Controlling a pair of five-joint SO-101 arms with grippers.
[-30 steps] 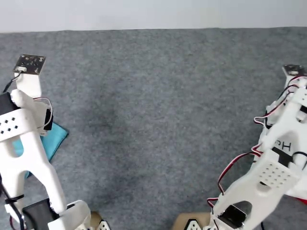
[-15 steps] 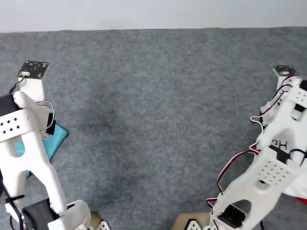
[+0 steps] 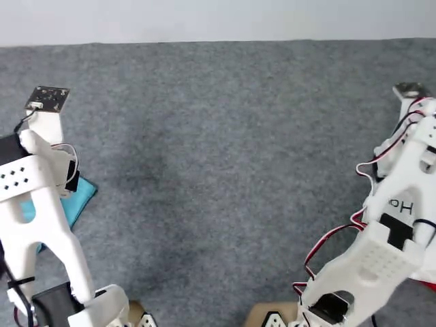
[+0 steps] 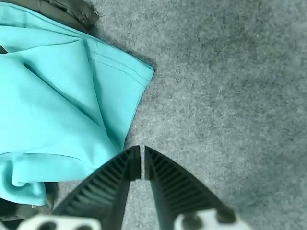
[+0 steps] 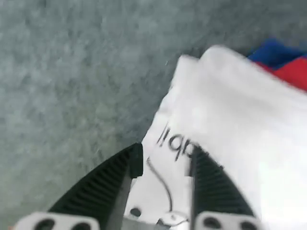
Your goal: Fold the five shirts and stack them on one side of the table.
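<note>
Grey carpeted table (image 3: 225,136) — left gripper (image 4: 142,163) together, right gripper (image 5: 164,160) apart over white shirt (image 5: 230,110).

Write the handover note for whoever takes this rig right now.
Left gripper: shut, empty, over the grey mat beside the teal shirt.
Right gripper: open, over the edge of the white shirt.
Things: the teal shirt lies on a dark olive garment on the left arm's side. A red and blue garment shows past the white shirt.
Done: the teal shirt looks folded.
Left: the white shirt and the red and blue garment. All five cannot be counted.
</note>
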